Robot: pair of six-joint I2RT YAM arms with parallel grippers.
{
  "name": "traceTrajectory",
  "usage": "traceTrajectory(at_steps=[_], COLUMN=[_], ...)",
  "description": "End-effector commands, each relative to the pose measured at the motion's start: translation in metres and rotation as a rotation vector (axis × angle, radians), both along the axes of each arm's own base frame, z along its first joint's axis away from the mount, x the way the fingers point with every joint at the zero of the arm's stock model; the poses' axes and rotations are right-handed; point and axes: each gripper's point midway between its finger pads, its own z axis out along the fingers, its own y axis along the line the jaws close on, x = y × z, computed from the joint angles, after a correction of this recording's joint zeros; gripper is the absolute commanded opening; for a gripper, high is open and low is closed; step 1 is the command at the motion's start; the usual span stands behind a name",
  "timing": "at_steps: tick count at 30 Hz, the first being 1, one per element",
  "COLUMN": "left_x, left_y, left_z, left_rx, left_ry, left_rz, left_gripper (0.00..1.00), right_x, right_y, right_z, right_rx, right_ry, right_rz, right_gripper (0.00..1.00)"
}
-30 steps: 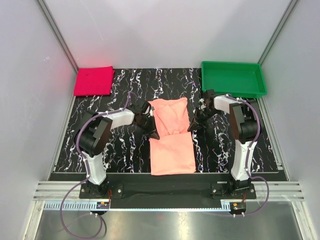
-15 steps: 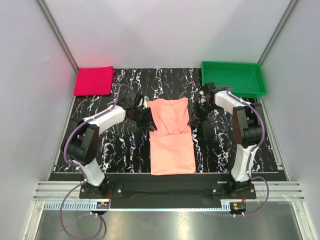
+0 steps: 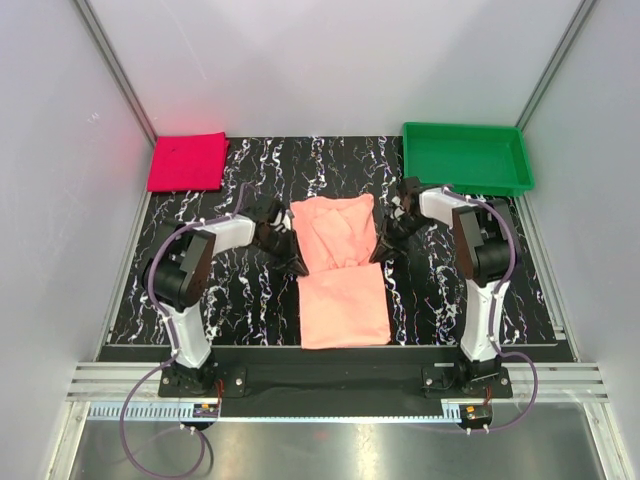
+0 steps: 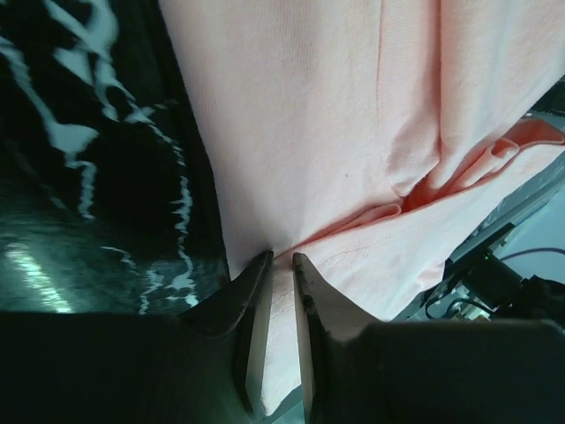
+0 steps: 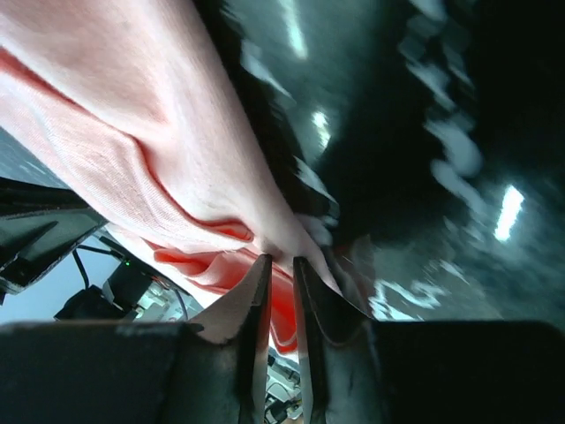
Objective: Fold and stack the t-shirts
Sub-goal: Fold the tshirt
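Note:
A salmon-pink t-shirt (image 3: 342, 270) lies partly folded in the middle of the black marbled table, its upper half doubled over the lower. My left gripper (image 3: 296, 266) is shut on the shirt's left edge at the fold, with cloth (image 4: 291, 177) pinched between the fingers. My right gripper (image 3: 379, 251) is shut on the shirt's right edge at the fold, with cloth (image 5: 177, 159) between its fingers. A folded magenta t-shirt (image 3: 187, 161) lies at the back left corner.
A green tray (image 3: 466, 159) stands at the back right, just behind the right arm. Grey walls close in the table on three sides. The marbled tabletop (image 3: 250, 300) shows bare to the left and right of the pink shirt.
Both grippers have shifted slightly along the shirt's edges. The left arm's elbow has swung back in. The shirt's upper fold has shifted a little leftward.

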Motion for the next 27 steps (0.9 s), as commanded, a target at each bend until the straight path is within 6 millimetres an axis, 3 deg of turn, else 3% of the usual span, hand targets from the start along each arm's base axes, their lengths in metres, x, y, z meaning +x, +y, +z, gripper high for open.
traceTrajectory(at_steps=[1, 5, 8, 10, 13, 14, 16, 18, 19, 20, 21, 23, 24, 26, 27], left_x=[0.025, 0.048, 0.058, 0.065, 0.06, 0.051, 0.039, 0.01, -0.004, -0.026, -0.041, -0.062, -0.086, -0.104, -0.119], left_y=[0.036, 0.048, 0.057, 0.064, 0.073, 0.076, 0.079, 0.082, 0.079, 0.081, 0.078, 0.071, 0.068, 0.052, 0.051], left_z=[-0.022, -0.01, 0.009, 0.031, 0.067, 0.072, 0.099, 0.094, 0.092, 0.088, 0.082, 0.083, 0.065, 0.063, 0.049], left_rx=[0.162, 0.19, 0.205, 0.232, 0.255, 0.263, 0.241, 0.226, 0.191, 0.167, 0.148, 0.097, 0.098, 0.027, 0.023], left_ry=[-0.062, -0.109, -0.147, -0.216, -0.292, -0.287, -0.338, -0.297, -0.259, -0.248, -0.227, -0.224, -0.17, -0.151, -0.109], left_rz=[0.026, 0.016, 0.009, 0.002, 0.009, 0.012, 0.039, 0.05, 0.068, 0.08, 0.08, 0.108, 0.088, 0.104, 0.112], left_gripper=[0.23, 0.21, 0.23, 0.36, 0.57, 0.6, 0.67, 0.68, 0.68, 0.68, 0.67, 0.66, 0.66, 0.65, 0.65], right_x=[0.021, 0.044, 0.056, 0.057, 0.052, 0.049, 0.031, 0.017, -0.006, -0.016, -0.025, -0.054, -0.063, -0.089, -0.106], right_y=[0.011, 0.033, 0.031, 0.022, -0.002, -0.008, -0.024, -0.027, -0.028, -0.027, -0.027, -0.026, -0.024, -0.013, -0.005], right_z=[-0.019, -0.005, 0.007, 0.019, 0.036, 0.048, 0.048, 0.063, 0.055, 0.056, 0.066, 0.059, 0.068, 0.068, 0.06], right_rx=[-0.052, -0.011, -0.043, -0.093, -0.2, -0.221, -0.276, -0.262, -0.243, -0.226, -0.206, -0.186, -0.167, -0.111, -0.093], right_ry=[-0.055, -0.084, -0.108, -0.124, -0.162, -0.195, -0.178, -0.207, -0.152, -0.142, -0.163, -0.116, -0.137, -0.116, -0.097], right_rz=[0.041, 0.04, 0.053, 0.066, 0.088, 0.103, 0.115, 0.12, 0.12, 0.118, 0.11, 0.106, 0.107, 0.107, 0.136], right_gripper=[0.23, 0.23, 0.29, 0.37, 0.52, 0.58, 0.62, 0.65, 0.65, 0.66, 0.66, 0.69, 0.7, 0.72, 0.73])
